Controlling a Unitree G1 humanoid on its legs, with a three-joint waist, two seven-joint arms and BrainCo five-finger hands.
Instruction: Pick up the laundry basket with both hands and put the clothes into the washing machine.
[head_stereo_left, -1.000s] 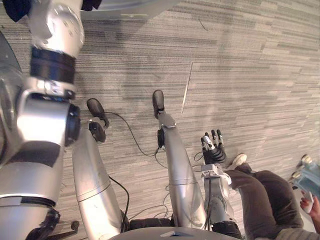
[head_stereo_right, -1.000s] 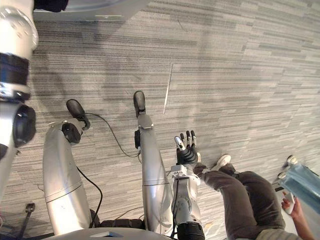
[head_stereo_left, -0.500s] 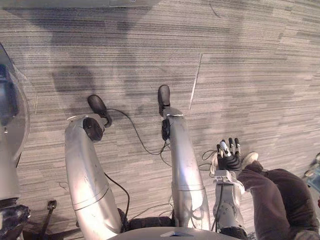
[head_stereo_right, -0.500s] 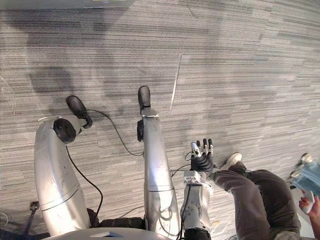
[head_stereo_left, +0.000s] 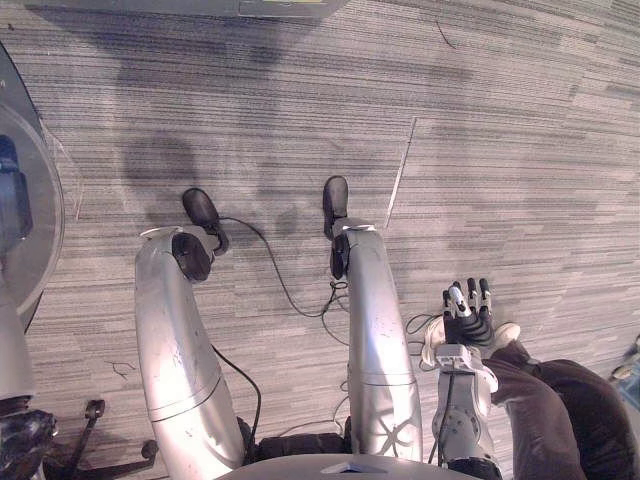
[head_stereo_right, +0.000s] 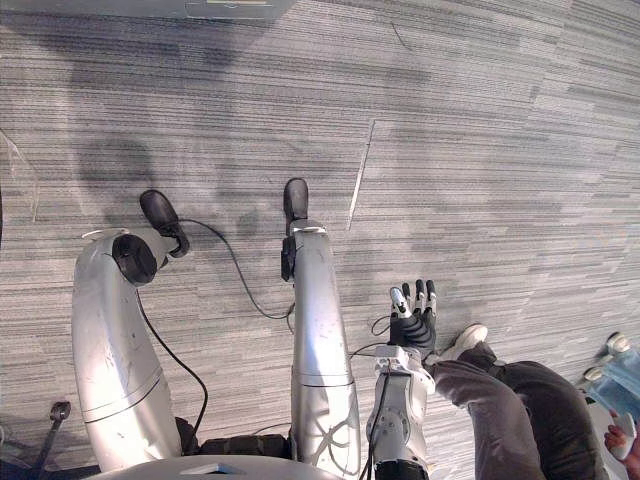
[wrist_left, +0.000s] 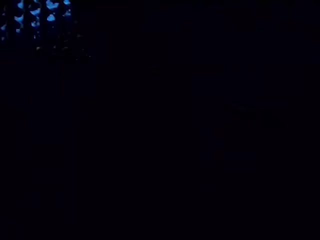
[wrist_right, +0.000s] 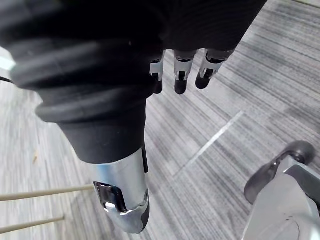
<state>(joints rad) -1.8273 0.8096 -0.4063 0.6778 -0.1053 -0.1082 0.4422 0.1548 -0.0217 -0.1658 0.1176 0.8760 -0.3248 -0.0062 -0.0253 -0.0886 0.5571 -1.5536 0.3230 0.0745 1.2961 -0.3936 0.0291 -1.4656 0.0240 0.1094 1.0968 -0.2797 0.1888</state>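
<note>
Right wrist view showed the right robot hand hanging low with straight, loosely parted fingers, holding nothing. Just beside it stood a person's shoe on the grey carpet floor. Where the laundry basket lay could not be told. It would probably be light and stiff, its clothes soft and shifting, so opposite rim handles looked the best hold, kept level.

The right hand hangs above the floor at near right. A person's shoe sits just right of it, the leg nearer. A seam lies farther, slightly left.
</note>
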